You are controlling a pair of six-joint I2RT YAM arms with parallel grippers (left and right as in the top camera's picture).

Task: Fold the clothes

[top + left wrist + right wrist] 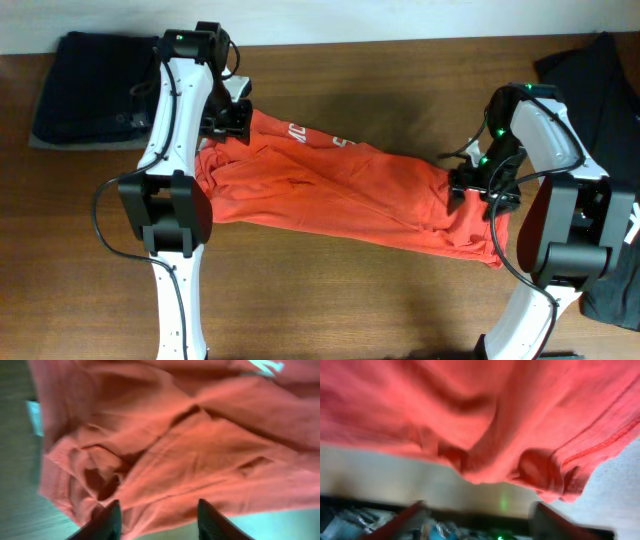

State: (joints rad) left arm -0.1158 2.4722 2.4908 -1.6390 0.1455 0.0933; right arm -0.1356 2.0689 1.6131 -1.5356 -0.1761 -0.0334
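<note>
Across tabletop (330, 300), shirt (340, 190) lies crumpled lengthwise; left pincer (237, 120), right pincer (468, 190) at opposite ends, both partly open, gripping nothing, likely poised to stretch it flat.

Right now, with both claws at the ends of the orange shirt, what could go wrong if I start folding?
1. The red-orange T-shirt lies bunched and creased, so folding now would likely trap wrinkles.
2. The left claw and right claw look open; lifting without closing may leave the cloth behind.
3. The black T-shirt lies close beside the right arm and could get dragged.
</note>
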